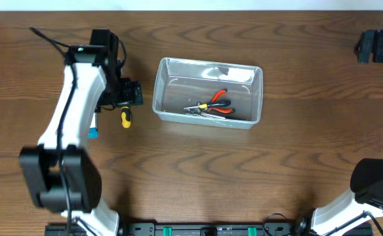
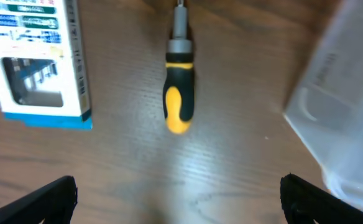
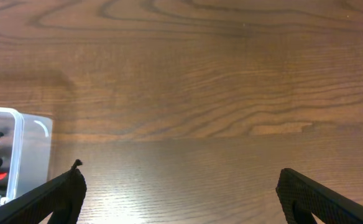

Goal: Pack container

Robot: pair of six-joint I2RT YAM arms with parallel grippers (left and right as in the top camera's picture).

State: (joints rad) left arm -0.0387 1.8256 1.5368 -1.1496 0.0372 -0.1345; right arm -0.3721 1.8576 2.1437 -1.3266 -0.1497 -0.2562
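The container (image 1: pixel 161 88), a clear rectangular tub, stands mid-table with red-handled pliers (image 1: pixel 218 103) lying inside. A yellow and black screwdriver (image 1: pixel 125 118) lies on the wood left of it. My left gripper (image 1: pixel 130 94) hovers by the screwdriver's shaft end. In the left wrist view the gripper (image 2: pixel 178 202) is open and empty, with the screwdriver (image 2: pixel 179 93) ahead and the container's wall (image 2: pixel 343 106) at the right. My right gripper (image 1: pixel 370 46) sits at the far right edge. In the right wrist view the gripper (image 3: pixel 178 196) is open over bare wood, the container (image 3: pixel 29 146) at the left.
A small blue and white cardboard box (image 2: pixel 38 59) lies left of the screwdriver; only its blue corner (image 1: pixel 93 133) shows under the left arm in the overhead view. Both arm bases stand along the table's front edge.
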